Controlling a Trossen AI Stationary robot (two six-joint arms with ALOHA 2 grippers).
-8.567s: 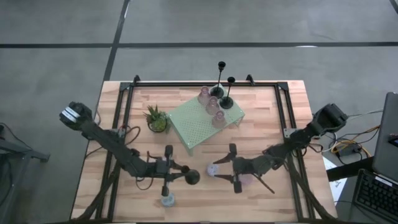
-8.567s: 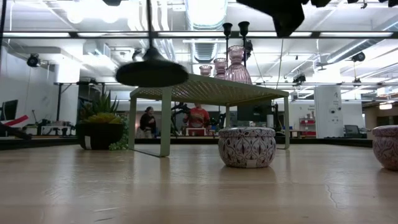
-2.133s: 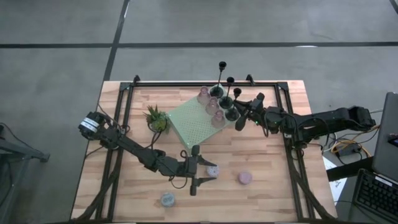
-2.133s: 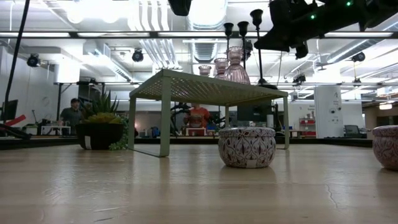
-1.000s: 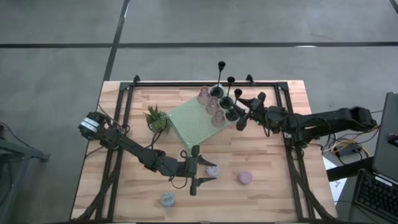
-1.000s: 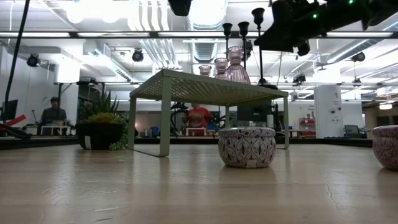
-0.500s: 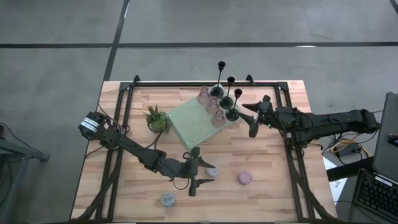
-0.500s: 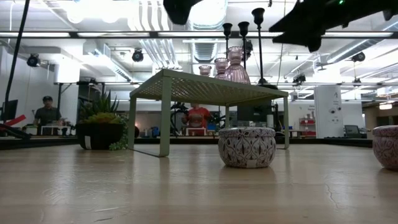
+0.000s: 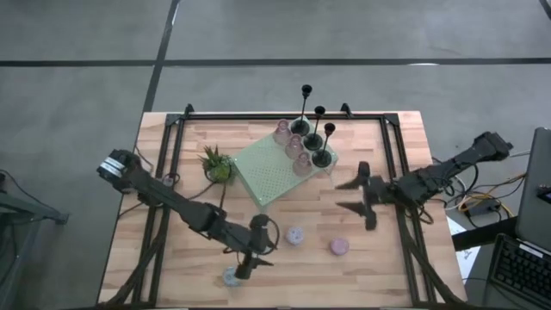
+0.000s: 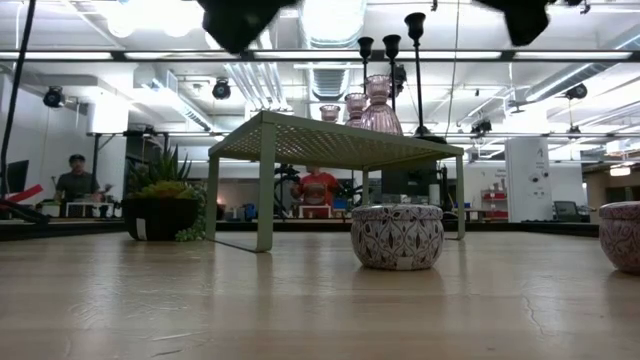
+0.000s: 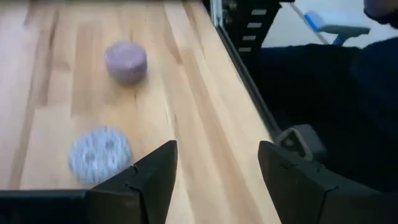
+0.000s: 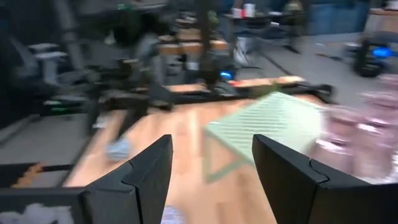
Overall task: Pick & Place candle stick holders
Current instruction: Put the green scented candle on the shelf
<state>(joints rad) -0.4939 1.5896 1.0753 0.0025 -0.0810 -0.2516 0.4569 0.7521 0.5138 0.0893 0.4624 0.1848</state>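
High view: the wooden plank table [image 9: 362, 250] has a black metal frame along its edges. On it stands the pale green perforated stand [image 9: 271, 172], a flat square top on thin legs. At its far corner are 3 slim black sticks [image 9: 312, 129] on round bases and pinkish ribbed glass cups [image 9: 293, 148], all upright on the stand. Just beside the stand's left edge sits a spiky green plant [image 9: 218, 164] in a dark pot. On the bare wood nearer the front lie 3 low round pucks: a patterned white-and-purple one [image 9: 295, 236], a pink one [image 9: 339, 246] and a pale blue one [image 9: 231, 276]. No writing can be read.

The left gripper [image 9: 251, 252] hangs over the front of the table, between the blue puck and the patterned puck, its fingers partly apart and empty. The right gripper [image 9: 362, 196] hovers right of the stand, well apart from the sticks, fingers spread about halfway, holding nothing.
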